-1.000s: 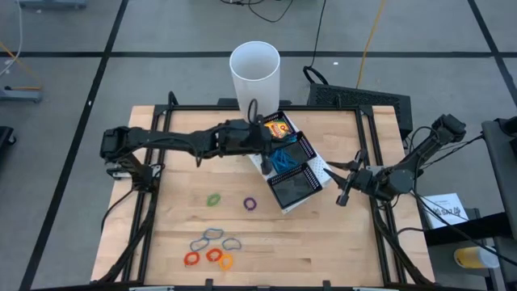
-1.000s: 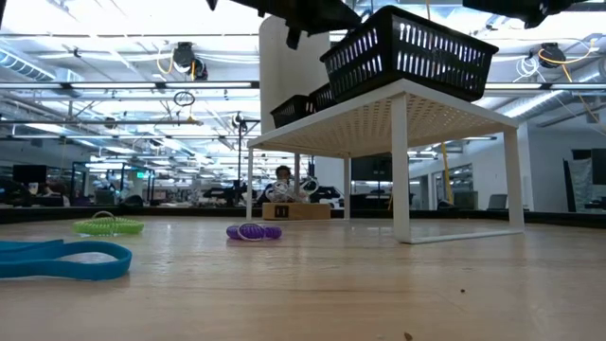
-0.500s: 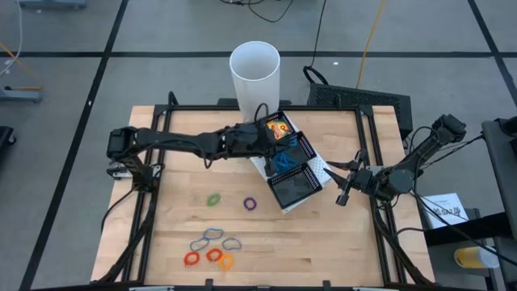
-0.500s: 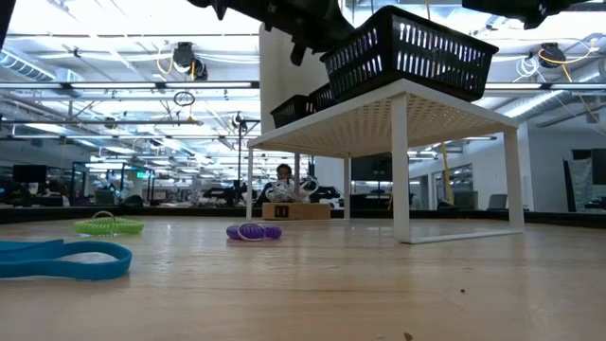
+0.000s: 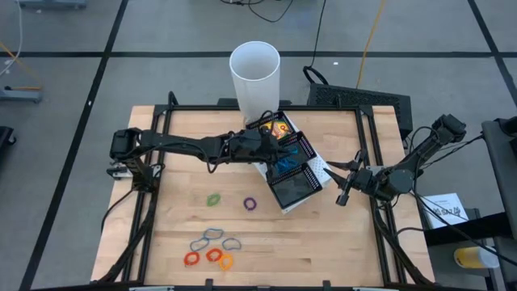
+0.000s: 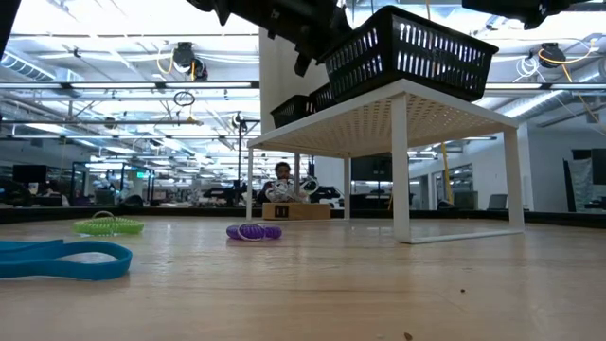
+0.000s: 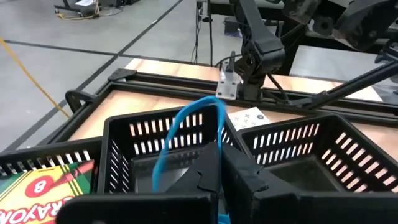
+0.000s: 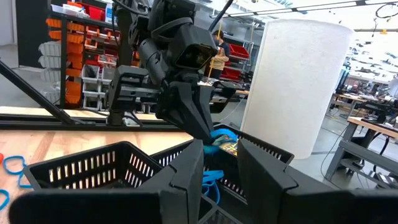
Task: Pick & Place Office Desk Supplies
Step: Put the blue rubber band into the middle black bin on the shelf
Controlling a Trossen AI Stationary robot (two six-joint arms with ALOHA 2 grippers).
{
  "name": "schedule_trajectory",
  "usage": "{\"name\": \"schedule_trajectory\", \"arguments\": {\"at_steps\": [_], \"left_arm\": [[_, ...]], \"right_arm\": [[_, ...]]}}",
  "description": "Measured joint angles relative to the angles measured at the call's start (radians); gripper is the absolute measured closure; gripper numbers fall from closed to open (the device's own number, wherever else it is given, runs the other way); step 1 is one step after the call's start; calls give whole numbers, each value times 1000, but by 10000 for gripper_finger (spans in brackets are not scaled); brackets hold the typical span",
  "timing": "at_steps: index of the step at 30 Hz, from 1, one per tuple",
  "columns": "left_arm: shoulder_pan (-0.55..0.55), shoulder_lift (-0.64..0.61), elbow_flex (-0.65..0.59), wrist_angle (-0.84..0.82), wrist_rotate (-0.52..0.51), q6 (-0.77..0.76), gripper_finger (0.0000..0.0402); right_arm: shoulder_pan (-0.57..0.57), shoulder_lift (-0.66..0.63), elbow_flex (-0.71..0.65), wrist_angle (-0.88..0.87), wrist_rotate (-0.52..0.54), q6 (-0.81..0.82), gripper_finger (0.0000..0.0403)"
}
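A black mesh tray (image 5: 300, 184) sits on a white riser (image 6: 398, 104) mid-table. Its far compartment holds a crayon box (image 5: 279, 127), and its middle one holds blue rubber bands (image 5: 284, 163). My left gripper (image 5: 272, 147) reaches in from the table's left, over the middle compartment, and is shut on a blue rubber band (image 7: 186, 121). My right gripper (image 5: 342, 187) waits open to the right of the tray with nothing between its fingers. Loose bands lie on the wood: green (image 5: 213, 199), purple (image 5: 250, 204), and a grey, red and orange cluster (image 5: 212, 247). My left gripper pinches the blue rubber band between its two fingers, at the strand (image 7: 222, 134) right by the fingertips. The fingers slant down from the table's left. The rest of the loop arches out past the fingertips, above the tray's middle compartment.
A tall white cup (image 5: 255, 74) stands at the table's far edge just behind the tray. The near half of the table holds only the scattered bands. In the low view a blue band (image 6: 59, 259) lies closest to the camera.
My left gripper has sunk and moved a little toward the table's right, down over the tray's middle compartment, staying shut on the blue band.
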Motion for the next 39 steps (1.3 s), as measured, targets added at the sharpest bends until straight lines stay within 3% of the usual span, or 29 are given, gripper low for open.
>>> {"name": "schedule_trajectory", "arguments": {"at_steps": [3, 12, 17, 25, 33, 39], "left_arm": [[0, 0, 0, -3, 0, -5, 367], [0, 0, 0, 11, -20, 5, 227], [0, 0, 0, 9, -20, -3, 186], [0, 0, 0, -85, -20, -109, 170], [-14, -39, -1, -110, -12, -39, 169], [-42, -236, 0, -490, -13, -23, 175]], "right_arm": [[0, 0, 0, 0, 0, 4, 314], [0, 0, 0, 0, 0, 4, 314], [0, 0, 0, -1, 0, 5, 314], [-1, 0, 0, 29, -7, 15, 314], [-37, 0, 0, 36, -53, 15, 314], [-41, 0, 0, -1, -53, 37, 314]]}}
